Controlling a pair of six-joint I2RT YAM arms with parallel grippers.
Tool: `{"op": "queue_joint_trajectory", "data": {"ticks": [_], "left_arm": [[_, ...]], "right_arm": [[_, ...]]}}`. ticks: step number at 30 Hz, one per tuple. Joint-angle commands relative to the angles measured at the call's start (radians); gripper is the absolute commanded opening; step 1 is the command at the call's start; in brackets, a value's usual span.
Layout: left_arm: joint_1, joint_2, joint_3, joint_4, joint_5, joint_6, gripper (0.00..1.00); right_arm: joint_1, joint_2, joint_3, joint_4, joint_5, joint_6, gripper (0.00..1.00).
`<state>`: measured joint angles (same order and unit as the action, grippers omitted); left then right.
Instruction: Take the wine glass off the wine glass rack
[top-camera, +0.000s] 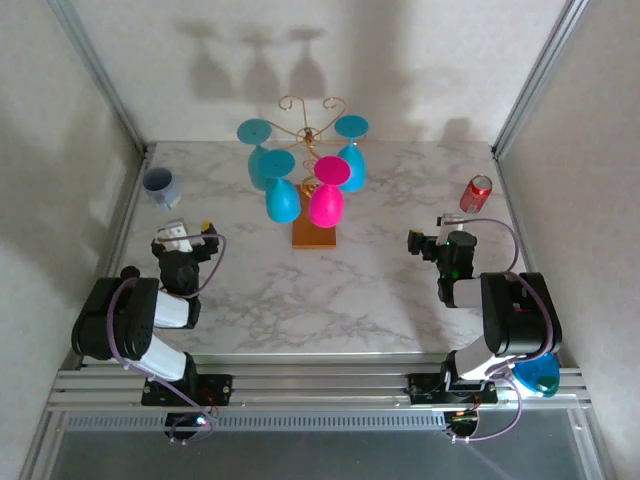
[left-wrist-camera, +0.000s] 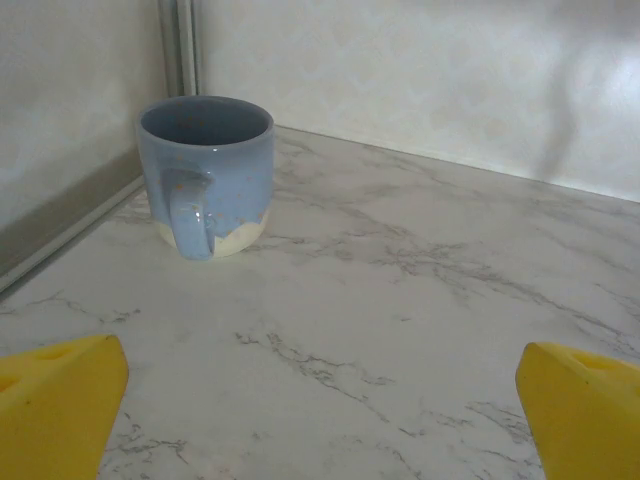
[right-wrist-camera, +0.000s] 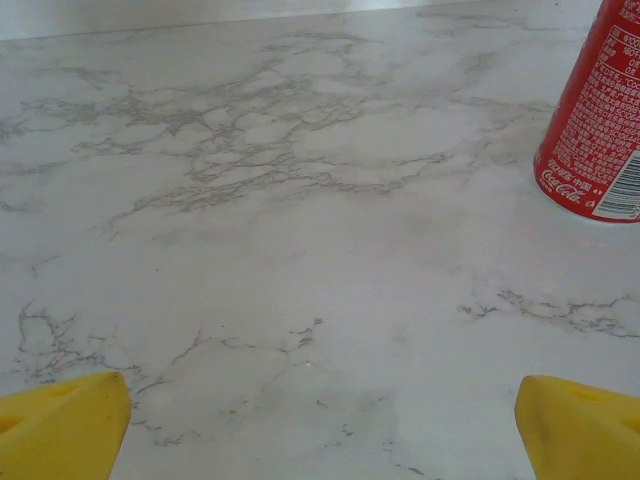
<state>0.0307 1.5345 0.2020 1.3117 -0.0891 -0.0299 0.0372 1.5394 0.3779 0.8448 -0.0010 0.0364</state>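
The wine glass rack (top-camera: 312, 112), thin gold wire on an orange-brown wooden base (top-camera: 314, 236), stands at the table's middle back. Several wine glasses hang from it upside down: cyan ones (top-camera: 282, 200) and a magenta one (top-camera: 326, 204) at the front. My left gripper (top-camera: 186, 236) hovers at the near left, well short of the rack, open, with bare marble between its yellow fingertips (left-wrist-camera: 60, 400). At the near right my right gripper (top-camera: 430, 243) is also open, its yellow fingertips (right-wrist-camera: 585, 415) wide apart over the tabletop. Neither touches a glass.
A blue mug (top-camera: 160, 186) stands upright at the far left near the wall, ahead and to the left of the left gripper (left-wrist-camera: 320, 420) as the mug (left-wrist-camera: 207, 175) appears there. A red soda can (top-camera: 477, 193) stands at the right, ahead of the right gripper (right-wrist-camera: 320, 420).
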Motion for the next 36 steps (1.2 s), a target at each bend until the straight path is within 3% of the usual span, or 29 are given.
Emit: {"op": "queue_joint_trajectory", "data": {"ticks": [1, 29, 32, 36], "left_arm": [[0.007, 0.009, 0.015, 0.009, 0.017, -0.017, 0.99], [0.006, 0.009, 0.014, 0.008, 0.017, -0.016, 0.99], [0.003, -0.008, 0.015, 0.004, 0.0, -0.019, 0.9], [-0.003, -0.156, 0.082, -0.229, -0.072, -0.035, 0.76]], "right_arm": [[0.004, 0.004, 0.015, -0.004, -0.01, -0.019, 0.99], [0.004, 0.004, 0.016, -0.003, -0.01, -0.02, 0.99], [0.004, -0.022, 0.027, -0.039, 0.0, -0.015, 0.98], [0.004, -0.132, 0.153, -0.327, 0.046, 0.004, 0.94]]}}
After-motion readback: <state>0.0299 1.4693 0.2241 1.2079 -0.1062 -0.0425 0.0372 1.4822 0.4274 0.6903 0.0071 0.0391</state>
